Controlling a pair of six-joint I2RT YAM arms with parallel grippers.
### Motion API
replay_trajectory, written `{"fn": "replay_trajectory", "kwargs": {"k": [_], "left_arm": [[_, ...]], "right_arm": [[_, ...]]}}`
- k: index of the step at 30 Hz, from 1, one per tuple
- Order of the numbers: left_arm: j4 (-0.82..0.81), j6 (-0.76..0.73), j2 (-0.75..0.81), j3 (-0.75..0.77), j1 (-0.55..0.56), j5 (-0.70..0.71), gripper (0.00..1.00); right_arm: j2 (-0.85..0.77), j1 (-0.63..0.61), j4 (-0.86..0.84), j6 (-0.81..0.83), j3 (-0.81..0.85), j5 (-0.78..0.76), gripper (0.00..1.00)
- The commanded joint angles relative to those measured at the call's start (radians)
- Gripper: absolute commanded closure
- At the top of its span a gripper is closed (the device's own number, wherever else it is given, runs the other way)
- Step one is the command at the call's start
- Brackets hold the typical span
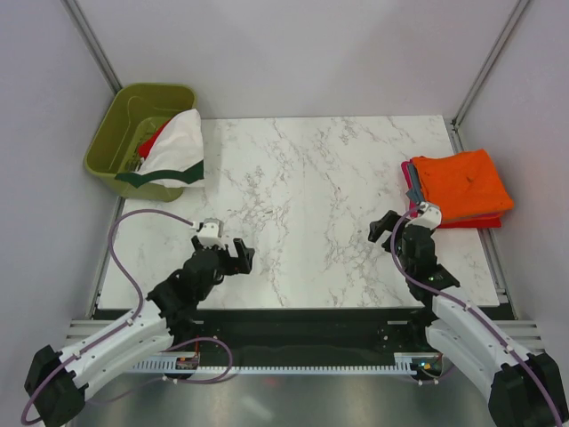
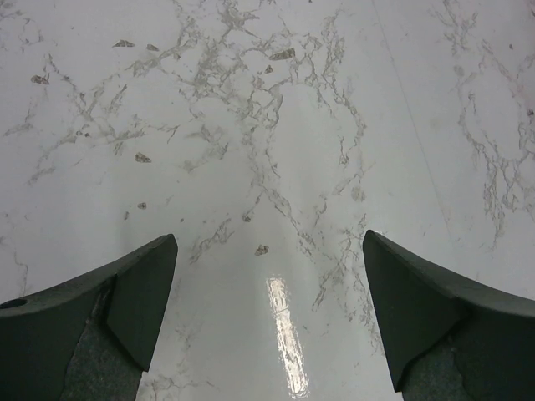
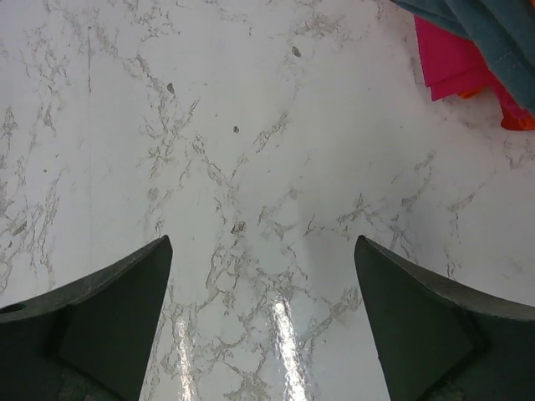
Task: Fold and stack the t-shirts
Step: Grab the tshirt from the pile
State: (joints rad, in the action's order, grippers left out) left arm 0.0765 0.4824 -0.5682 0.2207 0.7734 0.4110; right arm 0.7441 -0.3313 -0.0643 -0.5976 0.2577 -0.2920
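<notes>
Left gripper (image 1: 238, 258) and right gripper (image 1: 387, 227) released, empty; left best pinches the cream t-shirt (image 1: 182, 142) at its overhanging edge, lifting clear of the bin (image 1: 105, 160) rim.

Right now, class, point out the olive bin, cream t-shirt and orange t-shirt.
olive bin (image 1: 108, 133), top view, left wall.
cream t-shirt (image 1: 182, 140), top view, its body.
orange t-shirt (image 1: 462, 182), top view, folded top.

the orange shirt (image 1: 462, 182) covers most of the blue shirt (image 1: 412, 191) and red shirt (image 1: 471, 223) beneath; the cream shirt (image 1: 182, 147) hides much of a red cloth (image 1: 154, 140) in the bin (image 1: 100, 147).
</notes>
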Motion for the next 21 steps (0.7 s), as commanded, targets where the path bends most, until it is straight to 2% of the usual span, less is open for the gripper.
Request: {"fn": "replay_trajectory", "kwargs": {"k": [1, 6, 10, 13, 16, 18, 21], "left_arm": [[-0.02, 0.028, -0.013, 0.034, -0.003, 0.028, 0.0], [0.002, 0.044, -0.062, 0.071, -0.002, 0.028, 0.0], [0.142, 0.111, -0.16, 0.173, -0.005, 0.095, 0.0], [0.25, 0.176, -0.219, 0.307, -0.032, 0.184, 0.0], [0.359, 0.214, -0.274, 0.484, -0.141, 0.189, 0.0], [0.402, 0.246, -0.312, 0.548, -0.268, 0.106, 0.0], [0.453, 0.259, -0.403, 0.693, -0.41, 0.078, 0.0]], "right_arm": [[-0.032, -0.005, -0.005, -0.004, 0.012, -0.036, 0.02], [-0.046, -0.003, -0.011, -0.054, -0.003, -0.055, 0.02], [-0.022, -0.003, -0.014, -0.054, 0.006, -0.044, 0.02], [-0.026, -0.003, -0.02, -0.024, 0.006, -0.015, 0.04], [-0.055, -0.005, -0.035, -0.027, -0.014, -0.022, 0.06], [-0.072, -0.003, -0.042, -0.025, -0.028, -0.029, 0.09], [-0.094, -0.005, -0.055, -0.021, -0.038, -0.015, 0.1]]}}
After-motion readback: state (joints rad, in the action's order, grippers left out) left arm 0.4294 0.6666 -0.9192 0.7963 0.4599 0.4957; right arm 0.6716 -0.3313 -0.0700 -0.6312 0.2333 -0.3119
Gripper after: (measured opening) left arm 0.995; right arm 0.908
